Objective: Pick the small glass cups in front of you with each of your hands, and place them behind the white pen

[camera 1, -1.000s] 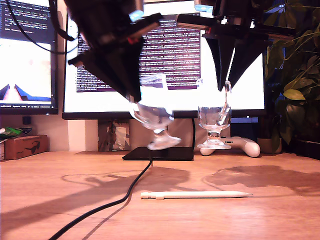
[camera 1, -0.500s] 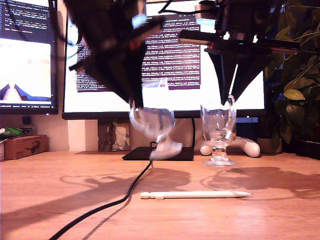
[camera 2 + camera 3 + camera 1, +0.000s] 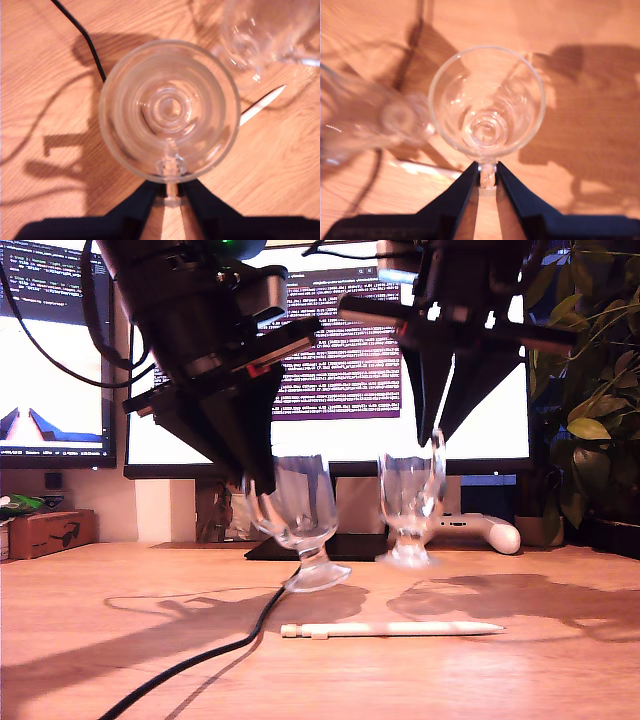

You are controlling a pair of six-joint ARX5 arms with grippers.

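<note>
Each glass cup (image 3: 167,112) (image 3: 486,105) was pinched by its handle, one in my first gripper (image 3: 170,197), one in my second gripper (image 3: 487,182), at twelve o'clock of the white pen (image 3: 390,629).

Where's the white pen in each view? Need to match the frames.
Exterior view: pen lies flat, nearer the camera than the first cup.
First wrist view: only its pointed end shows, past the rim of the first cup held by my first gripper.
Second wrist view: a pale strip beside my second gripper, probably the pen.
Shared landmark: the first cup, blurred in the second wrist view.
</note>
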